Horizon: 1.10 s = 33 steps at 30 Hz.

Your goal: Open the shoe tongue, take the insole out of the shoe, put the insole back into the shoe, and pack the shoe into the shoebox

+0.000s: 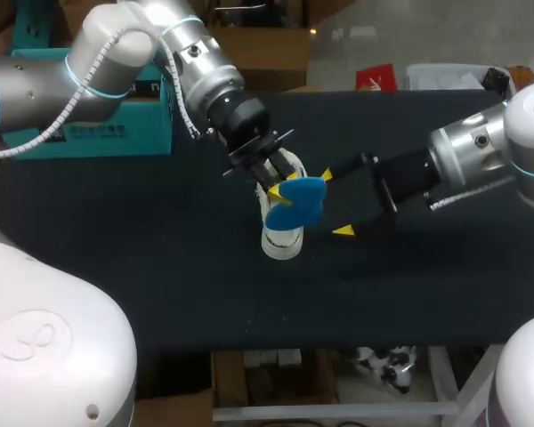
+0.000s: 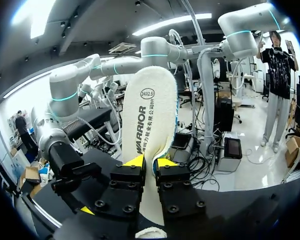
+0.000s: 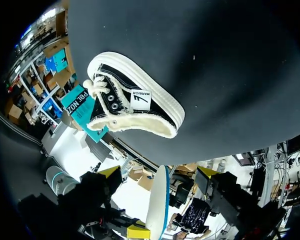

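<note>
Overhead view of a dark table with two robot arms meeting over its middle. Nearest the front edge, just below the frame's centre, sits the shoe. Only its two ends show here, since the middle lies under the insole. The right wrist view shows the shoe whole: black canvas with a thick white sole and white laces, resting on the table ahead of that arm's fingers.

Directly above the shoe, at the centre of the overhead frame, the blue insole is held in the air. The left gripper, coming down from the upper left, pinches it. In the left wrist view both yellow tips of the left gripper press on the insole from either side. Its cream underside rises upright beyond them.

The right gripper comes in from the right of the frame, with its fingers spread wide. One yellow tip is just above the insole and the other is below and to its right. In the right wrist view the insole appears edge-on in the gap of the right gripper, and neither finger touches it.

Farthest back, at the upper left of the overhead frame, a teal box sits under the left arm. It is probably the shoebox, though most of it is hidden.
</note>
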Available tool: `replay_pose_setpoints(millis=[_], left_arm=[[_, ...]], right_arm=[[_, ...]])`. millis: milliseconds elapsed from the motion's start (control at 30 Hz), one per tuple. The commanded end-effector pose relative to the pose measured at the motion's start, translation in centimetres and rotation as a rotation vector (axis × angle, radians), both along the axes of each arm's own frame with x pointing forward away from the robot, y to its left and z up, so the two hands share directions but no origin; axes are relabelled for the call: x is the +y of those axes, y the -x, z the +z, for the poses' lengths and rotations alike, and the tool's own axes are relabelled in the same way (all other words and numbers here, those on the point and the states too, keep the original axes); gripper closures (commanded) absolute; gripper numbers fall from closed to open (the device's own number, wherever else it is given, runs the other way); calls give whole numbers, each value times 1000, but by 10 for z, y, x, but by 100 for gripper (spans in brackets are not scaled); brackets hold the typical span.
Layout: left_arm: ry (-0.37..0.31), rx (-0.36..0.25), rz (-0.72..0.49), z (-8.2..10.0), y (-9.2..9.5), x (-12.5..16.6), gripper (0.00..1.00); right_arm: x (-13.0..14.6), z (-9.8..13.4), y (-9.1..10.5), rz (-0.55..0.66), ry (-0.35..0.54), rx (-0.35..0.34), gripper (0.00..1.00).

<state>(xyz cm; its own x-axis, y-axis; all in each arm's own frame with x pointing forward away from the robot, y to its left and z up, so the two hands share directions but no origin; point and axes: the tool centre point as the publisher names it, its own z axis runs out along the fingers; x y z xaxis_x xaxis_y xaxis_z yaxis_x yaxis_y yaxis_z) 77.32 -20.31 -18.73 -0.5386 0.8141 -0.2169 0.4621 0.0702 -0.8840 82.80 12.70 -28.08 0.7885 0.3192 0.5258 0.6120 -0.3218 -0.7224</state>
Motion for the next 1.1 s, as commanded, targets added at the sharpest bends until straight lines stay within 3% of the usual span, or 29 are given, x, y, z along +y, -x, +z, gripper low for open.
replay_pose_setpoints(millis=[33, 367, 533, 567, 600, 700, 1100], left_arm=[[13, -20, 8, -5, -3, 0, 100], [51, -92, 4, -19, -13, -7, 100], [70, -123, 6, -25, -15, -11, 100], [73, -122, -3, -26, -15, -12, 100], [74, -126, 0, -27, -15, -12, 100], [73, -135, 1, -32, -16, -13, 100], [85, -132, 8, -45, -21, -15, 100]], right_arm=[[4, 0, 2, 5, -41, -3, 0], [15, -3, 7, 14, -120, 18, 0], [20, -3, 9, 14, -141, 22, 27], [20, -3, 10, 10, -139, 25, 41], [21, -3, 10, 9, -145, 22, 47], [22, -2, 11, 9, -152, 27, 56], [22, -4, 13, 7, -194, 33, 58]])
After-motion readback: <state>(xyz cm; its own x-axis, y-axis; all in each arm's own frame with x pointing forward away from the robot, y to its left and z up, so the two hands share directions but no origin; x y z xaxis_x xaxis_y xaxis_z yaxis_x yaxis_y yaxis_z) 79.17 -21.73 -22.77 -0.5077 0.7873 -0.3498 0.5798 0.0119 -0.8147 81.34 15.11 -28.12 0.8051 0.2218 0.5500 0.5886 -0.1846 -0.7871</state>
